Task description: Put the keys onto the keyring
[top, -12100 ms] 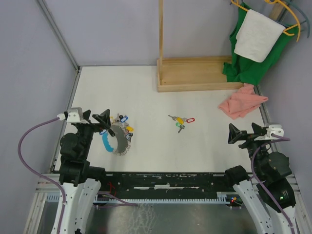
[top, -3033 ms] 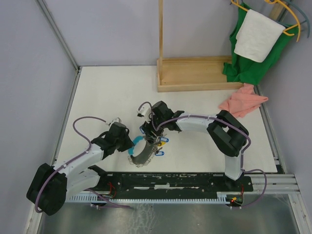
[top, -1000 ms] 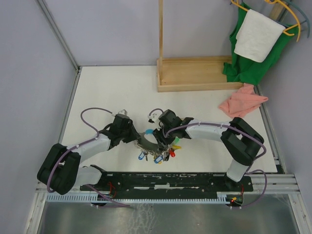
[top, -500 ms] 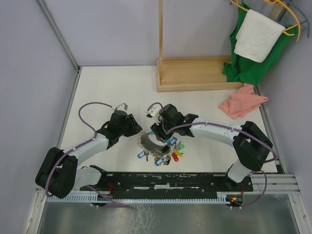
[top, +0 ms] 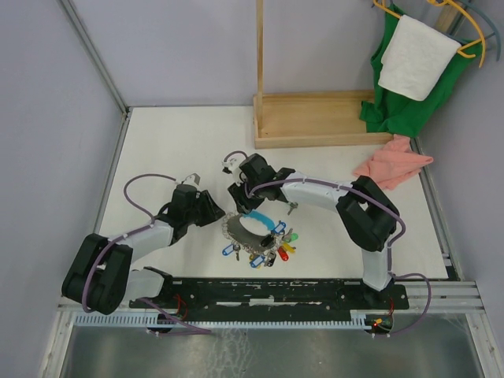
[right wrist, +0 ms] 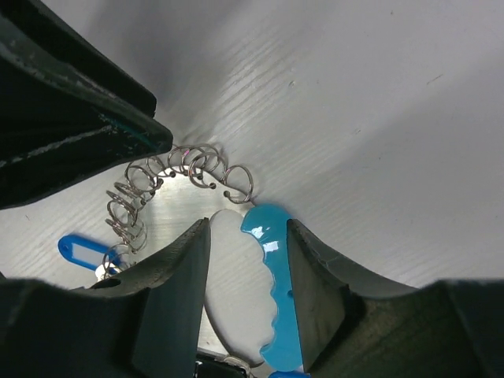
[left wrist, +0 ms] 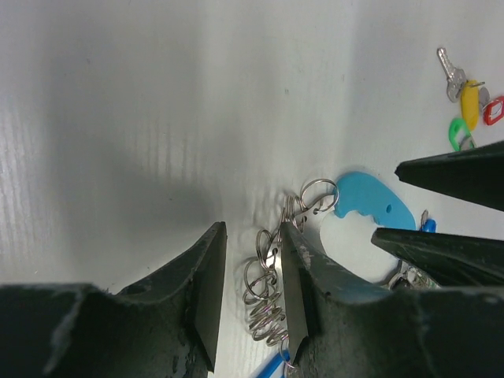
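The keyring [top: 240, 230] lies flat near the table's front, part light-blue band [right wrist: 276, 291], part grey metal strung with small split rings [left wrist: 268, 291]. Tagged keys fan out below it. The keys with yellow [top: 285, 248], red and green tags lie just right of the ring; in the left wrist view the yellow tag [left wrist: 470, 98] sits apart from the band. My left gripper [left wrist: 252, 232] is open, its fingers astride the coil of split rings. My right gripper [right wrist: 246, 228] is open astride the blue band's end, and the band lies close to one finger.
A wooden stand [top: 315, 118] sits at the back. A pink cloth [top: 391, 165] lies at the right, with a green cloth and a white towel [top: 416, 57] on a hanger behind it. Blue-tagged keys [top: 232, 251] spread toward the front rail.
My right gripper has shifted back and left to the end of the blue band. My left gripper has drawn slightly back toward the near left. The ring has stayed put.
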Controlling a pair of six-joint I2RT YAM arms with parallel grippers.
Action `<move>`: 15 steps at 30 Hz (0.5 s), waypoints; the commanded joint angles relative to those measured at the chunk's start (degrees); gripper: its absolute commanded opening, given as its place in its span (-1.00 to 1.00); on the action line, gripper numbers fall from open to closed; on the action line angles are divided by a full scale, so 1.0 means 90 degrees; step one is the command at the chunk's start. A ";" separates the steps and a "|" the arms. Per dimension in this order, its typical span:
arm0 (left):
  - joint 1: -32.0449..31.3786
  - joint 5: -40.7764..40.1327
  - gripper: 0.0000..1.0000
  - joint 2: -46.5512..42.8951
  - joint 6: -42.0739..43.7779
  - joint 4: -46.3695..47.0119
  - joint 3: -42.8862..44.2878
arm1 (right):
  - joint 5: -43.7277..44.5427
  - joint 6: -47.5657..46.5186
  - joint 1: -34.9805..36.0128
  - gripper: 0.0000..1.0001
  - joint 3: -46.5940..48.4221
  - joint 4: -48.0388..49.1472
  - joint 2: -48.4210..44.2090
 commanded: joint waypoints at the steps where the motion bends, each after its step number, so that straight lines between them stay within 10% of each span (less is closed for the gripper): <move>1: 0.0038 0.0373 -0.18 0.0169 0.0279 0.0677 -0.0058 | -0.0352 0.0423 -0.0064 0.03 0.0559 0.0008 0.0307; 15: 0.0037 0.0728 -0.28 0.0398 0.0318 0.0782 -0.0111 | -0.0576 0.0753 -0.0124 -0.18 0.1074 -0.0114 0.0996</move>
